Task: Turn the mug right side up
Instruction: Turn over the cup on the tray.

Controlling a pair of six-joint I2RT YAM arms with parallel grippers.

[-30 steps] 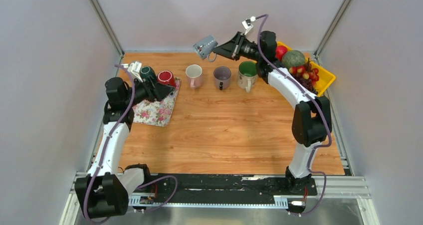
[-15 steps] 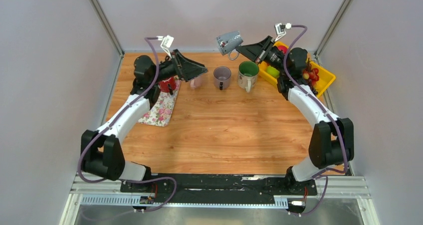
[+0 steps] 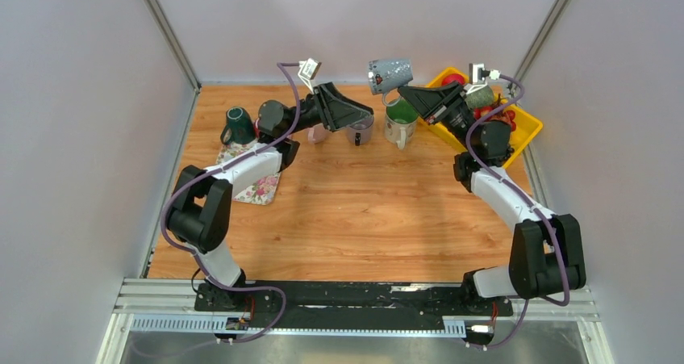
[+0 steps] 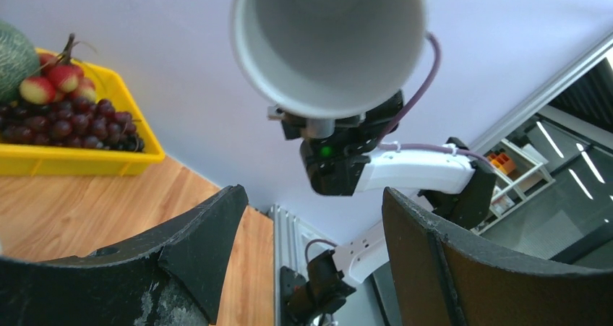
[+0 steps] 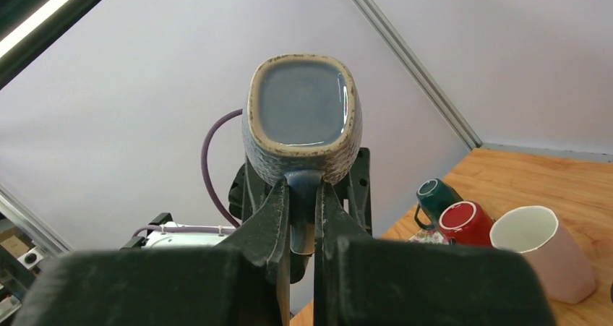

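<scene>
Just beyond my right end effector [image 5: 303, 217], clamped on its handle [image 5: 303, 189], the grey mug [image 5: 303, 116] now lies sideways aloft, half turned, with my left end effector [image 4: 312, 225] swung in, spread apart, facing it.

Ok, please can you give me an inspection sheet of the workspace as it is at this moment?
Surface: wooden table; floral cloth at its far left.
Job's things: grey mug in the air, gripped by its handle, lying sideways, not yet upright.
Clutter: dark green mug and red mug by the cloth; pink mug, mauve mug and green-lined mug in a row; yellow tray of fruit.
Grippers: right gripper shut on the grey mug; left gripper open, empty.
Cables: purple cable on each arm.
Surroundings: grey walls; a white shelf seen in the room beyond.
</scene>
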